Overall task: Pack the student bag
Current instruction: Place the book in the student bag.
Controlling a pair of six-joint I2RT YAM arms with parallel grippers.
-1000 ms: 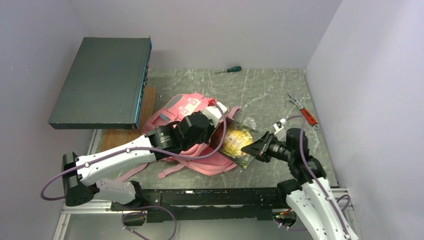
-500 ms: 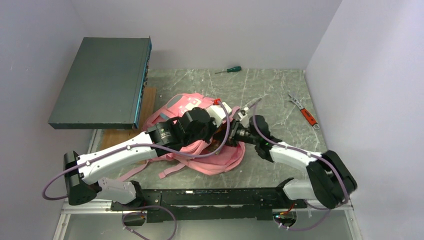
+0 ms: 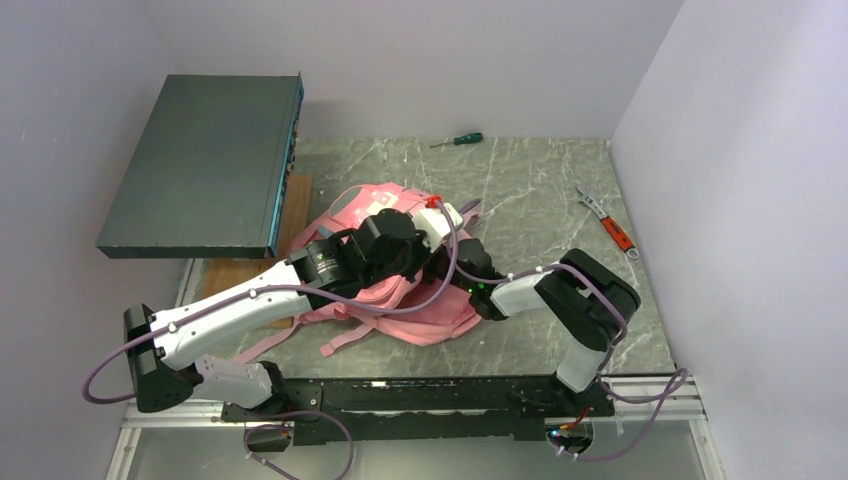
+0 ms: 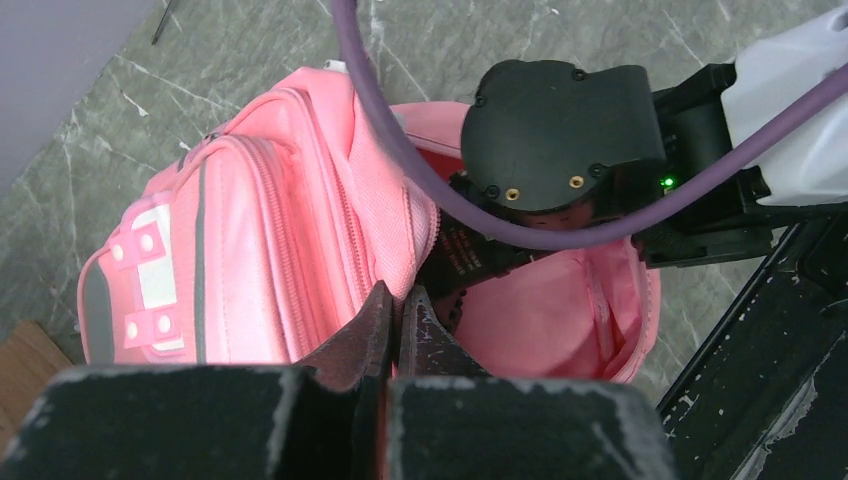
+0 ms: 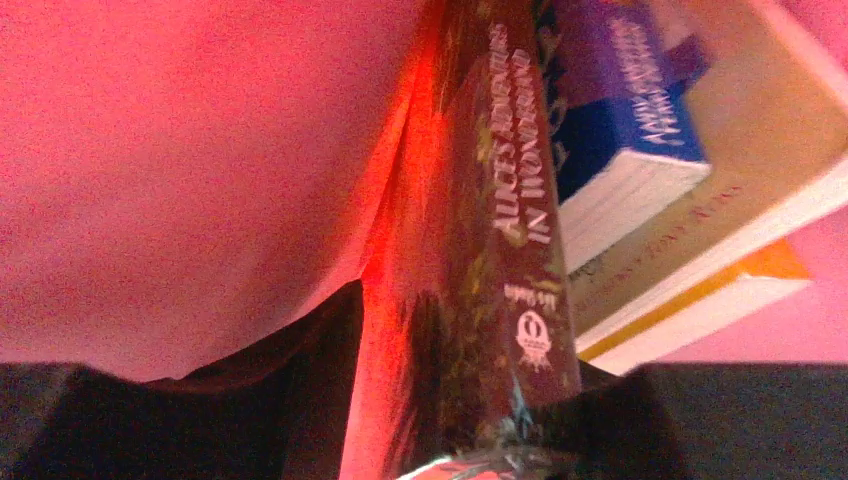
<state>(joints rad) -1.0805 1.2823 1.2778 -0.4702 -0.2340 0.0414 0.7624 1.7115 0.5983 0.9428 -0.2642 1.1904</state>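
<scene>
Books are in the student bag [image 3: 425, 318], seen from the right wrist camera. A dark volume [image 5: 500, 250] with "Alice's Adventures in Wonderland" on its spine stands against the pink lining. A blue book [image 5: 630, 150], a tan book and an orange book [image 5: 720, 260] lie stacked just beside it. The dark volume sits between the right jaws, one dark finger on either side. Whether they pinch it or stand loose, I cannot tell. The right arm [image 3: 560, 290] is buried wrist-deep in the bag's mouth.

Over on the left arm [image 3: 250, 310], the jaws are pressed together right at the rim of that opening. Whether fabric is caught between them is not visible.

The bag lies on its side in the middle of the desk [image 3: 540, 190], mouth facing right, straps trailing toward the black rail [image 3: 420, 392] at the near edge. On its left it sits just beside a wooden board [image 3: 245, 272], under a big dark flat box [image 3: 200, 165]. Bare desk shows behind it and to the right. A green screwdriver [image 3: 458, 140] lies near the back wall and a red-handled wrench [image 3: 608, 224] near the right wall, both well apart from the bag.
</scene>
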